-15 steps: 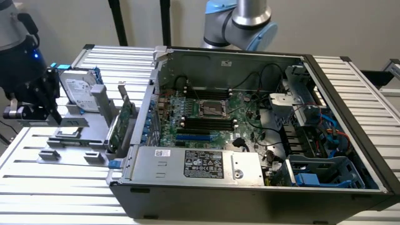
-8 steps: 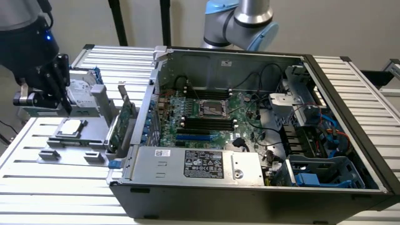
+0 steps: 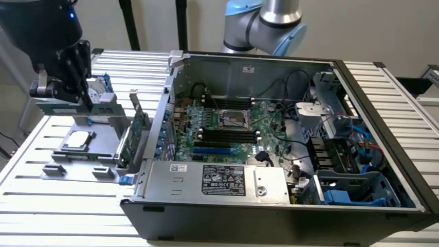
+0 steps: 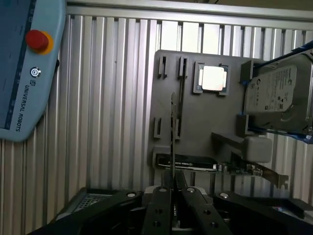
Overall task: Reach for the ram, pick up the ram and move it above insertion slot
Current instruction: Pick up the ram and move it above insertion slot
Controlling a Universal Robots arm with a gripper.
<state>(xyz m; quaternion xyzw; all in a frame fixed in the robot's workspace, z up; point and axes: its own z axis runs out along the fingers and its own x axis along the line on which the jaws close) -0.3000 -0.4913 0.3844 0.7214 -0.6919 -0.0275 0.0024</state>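
Gripper (image 3: 77, 100): dark, two-fingered, hanging at the exterior view's left above the grey parts tray (image 3: 69, 159). In the wrist view the gripper (image 4: 172, 188) has its fingers pressed nearly together, pinching the ram between them.

Ram (image 4: 172, 139): long, thin stick, seen edge-on in the wrist view, running out from between the fingertips over the tray. In the exterior view a green strip (image 3: 58, 106) shows crossways at the fingers, lifted clear of the tray surface.

Parts tray (image 4: 195, 122): flat grey holder with several upright slots and brackets, resting on the ribbed metal table (image 3: 41, 206).

Processor chip (image 3: 77, 139): square, silver-topped, seated in a recess of the tray.

Expansion card (image 3: 139, 131): green, with metal bracket, standing on edge between the tray and the computer case.

Hard drive (image 4: 281, 95): silver box in a blue-edged frame, at one side of the tray.

Computer case (image 3: 288, 139): black tower lying on its side, open, just beside the tray at the exterior view's right. Inside: green motherboard (image 3: 226, 131) with black memory slots (image 3: 226, 136), cables, power supply box (image 3: 216, 180).

Teach pendant (image 4: 27, 63): blue-grey, with red stop button, lying on the table.
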